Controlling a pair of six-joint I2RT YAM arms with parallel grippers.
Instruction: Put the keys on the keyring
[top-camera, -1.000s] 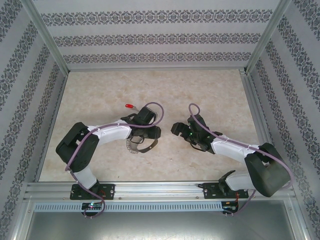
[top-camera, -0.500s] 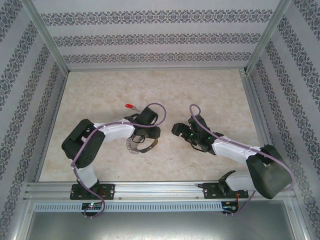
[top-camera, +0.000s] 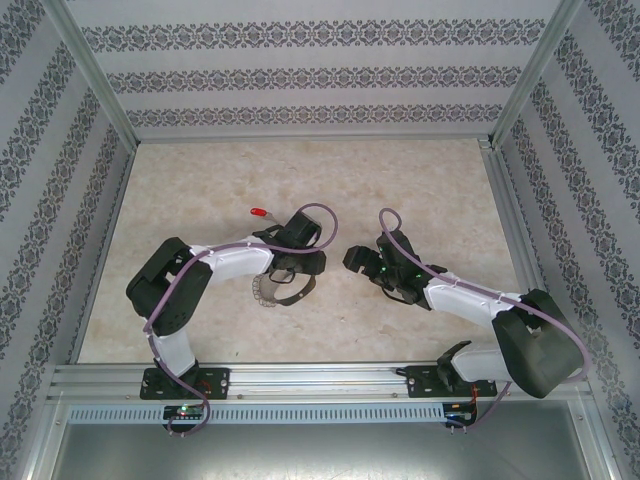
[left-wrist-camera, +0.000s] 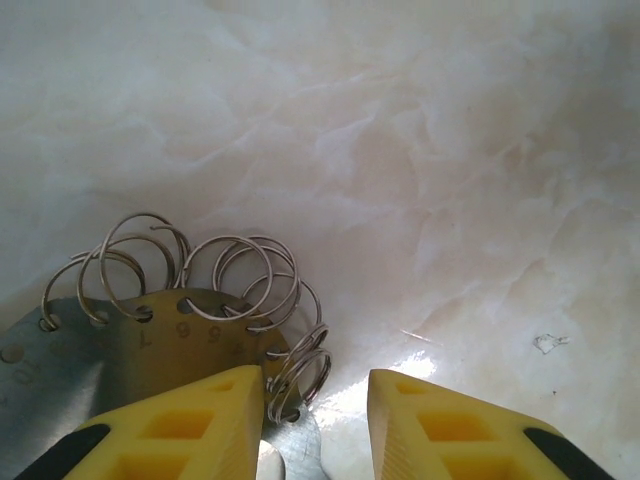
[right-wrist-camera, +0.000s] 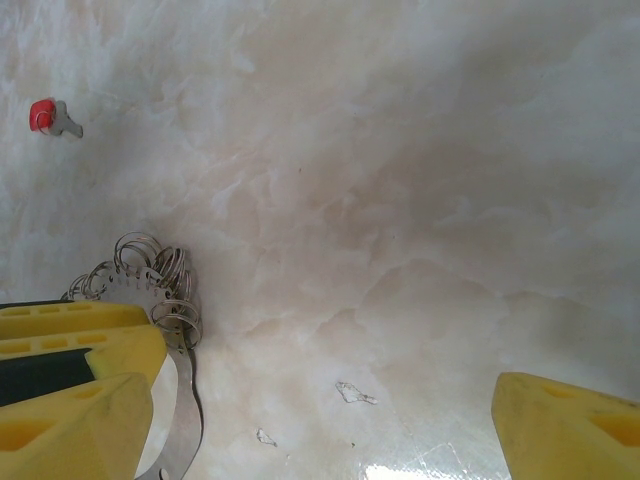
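Top external | left end effector (top-camera: 303, 266) low over keyring (top-camera: 266, 291) | elbow folded

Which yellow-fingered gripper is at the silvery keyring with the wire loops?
The left gripper: its fingertips flank the edge of the silvery metal keyring with its wire loops. The right gripper hangs beside it, jaws far wider.

Black-and-white arms (top-camera: 235, 262) with mauve cables (top-camera: 320, 215); yellow fingers (left-wrist-camera: 190, 420) (hollow, ribbed).

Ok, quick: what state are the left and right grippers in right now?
Left gripper: partly open, fingers apart at the edge of the keyring, not clamped on it.
Right gripper: wide open, holding nothing.
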